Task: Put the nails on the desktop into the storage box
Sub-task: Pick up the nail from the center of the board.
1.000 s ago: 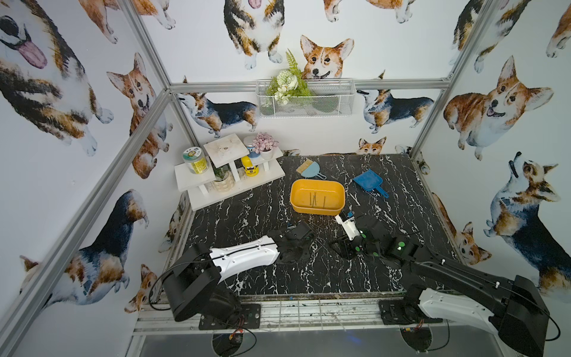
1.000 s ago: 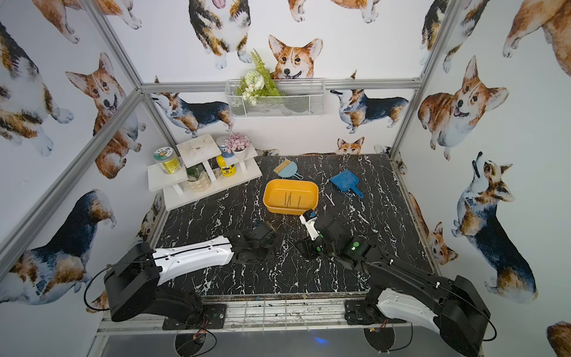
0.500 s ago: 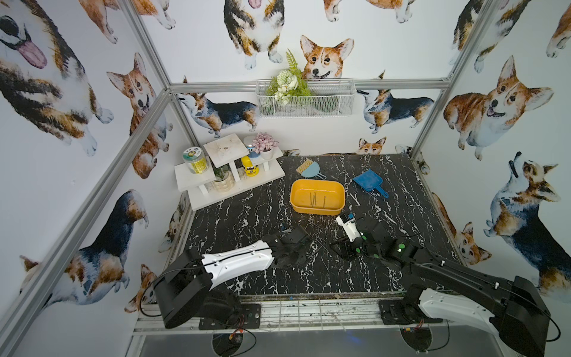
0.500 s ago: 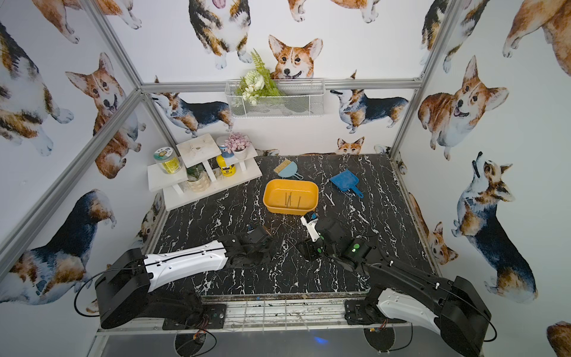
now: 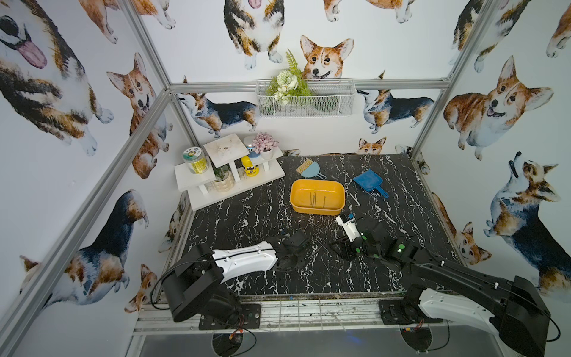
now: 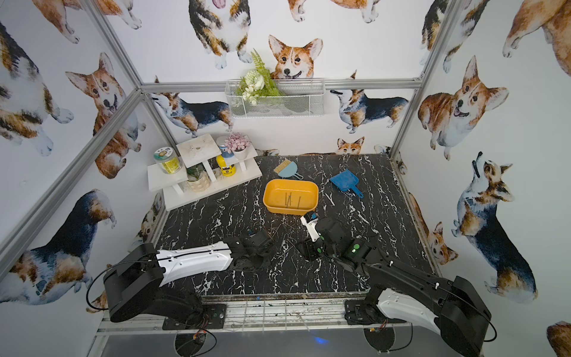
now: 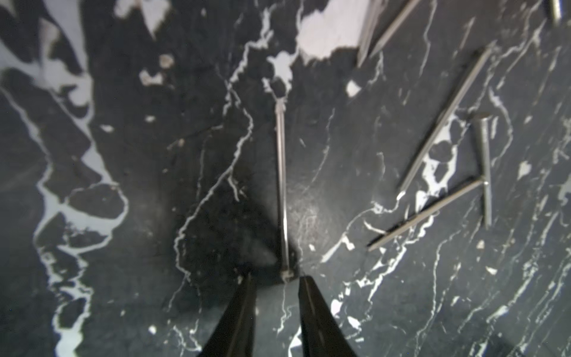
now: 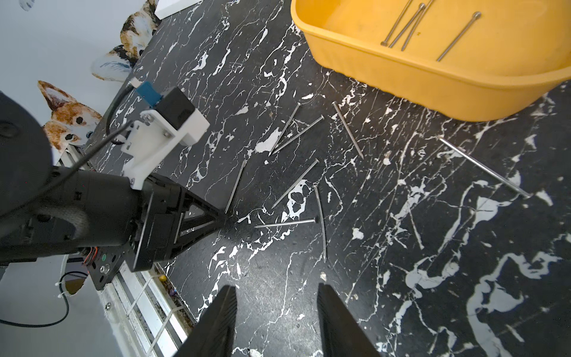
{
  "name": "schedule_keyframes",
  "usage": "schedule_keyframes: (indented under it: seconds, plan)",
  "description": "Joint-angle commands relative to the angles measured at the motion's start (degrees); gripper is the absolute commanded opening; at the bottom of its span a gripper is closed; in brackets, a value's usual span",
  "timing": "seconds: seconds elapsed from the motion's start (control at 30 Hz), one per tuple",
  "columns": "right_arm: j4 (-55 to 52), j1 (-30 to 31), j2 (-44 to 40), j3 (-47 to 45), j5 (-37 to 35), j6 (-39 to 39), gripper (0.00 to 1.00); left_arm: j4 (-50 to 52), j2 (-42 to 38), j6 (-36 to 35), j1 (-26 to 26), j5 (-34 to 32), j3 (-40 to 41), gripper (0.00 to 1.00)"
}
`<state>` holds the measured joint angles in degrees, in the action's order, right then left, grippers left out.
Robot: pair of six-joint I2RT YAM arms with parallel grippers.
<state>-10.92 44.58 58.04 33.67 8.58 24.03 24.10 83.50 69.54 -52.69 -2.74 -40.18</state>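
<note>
Left claw (image 7: 276, 284): straddling one nail (image 7: 281, 173) at its end, jaws apart, not yet gripping.
Loose nails (image 8: 296, 182): roughly nine lying across the table's (image 8: 463, 293) front half.
Right claw (image 8: 278, 290): hanging released, empty.
Storage box (image 8: 432, 80): sitting mid-table, holding four stored nails (image 8: 457, 35); most work remaining.
</note>
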Motion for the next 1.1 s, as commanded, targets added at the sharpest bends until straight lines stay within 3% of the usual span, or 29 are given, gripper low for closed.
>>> schedule_keyframes:
  seconds: [0.0,0.6,0.83,1.07]
  plan:
    - [1.5,0.1,-0.2,0.1,-0.4,0.3,0.48,0.0,0.5,0.2,0.0,-0.1,0.4,0.3]
    - [1.1,0.0,-1.6,-0.1,-0.9,0.2,0.48,1.5,4.9,-2.6,0.0,1.3,-2.9,0.23]
    - [1.3,0.0,-2.1,-0.4,-1.4,0.0,0.49,3.1,5.0,-4.1,0.0,2.6,-2.2,0.15]
    - [2.0,0.0,-2.0,-0.3,-1.1,0.3,0.49,4.0,4.8,-5.0,0.0,3.3,-2.3,0.0]
